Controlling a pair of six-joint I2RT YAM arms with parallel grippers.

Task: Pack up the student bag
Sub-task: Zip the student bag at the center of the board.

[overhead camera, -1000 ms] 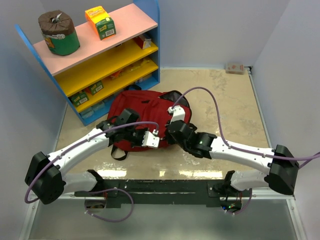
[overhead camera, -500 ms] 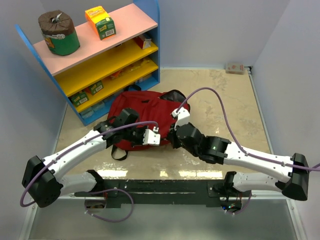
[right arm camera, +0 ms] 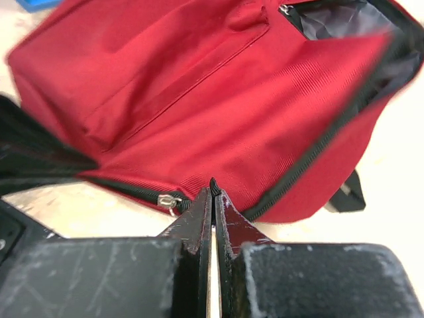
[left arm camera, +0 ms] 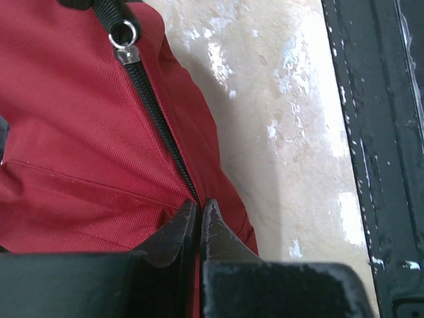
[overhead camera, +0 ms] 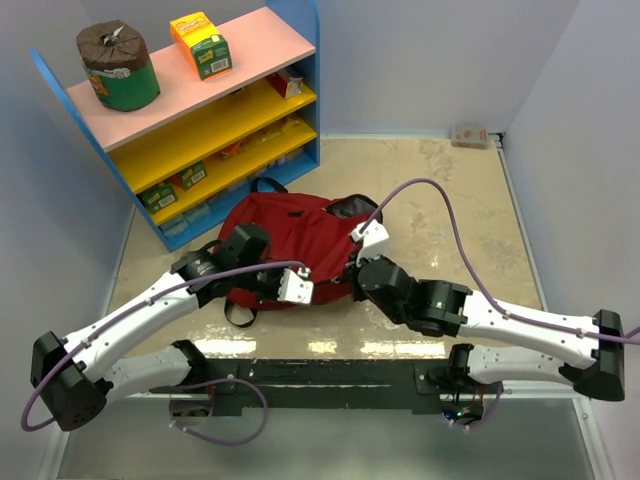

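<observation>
No text, number or brand mark is legible in any view. Printed packaging is present on the orange-and-green carton (overhead camera: 201,44) on the top board of the shelf unit (overhead camera: 290,40) at the far left corner of the table (overhead camera: 450,200), on the small green boxes (overhead camera: 188,177) on a lower yellow board, and on the small box (overhead camera: 469,135) at the far right corner. In each case the print is too small to read.
</observation>
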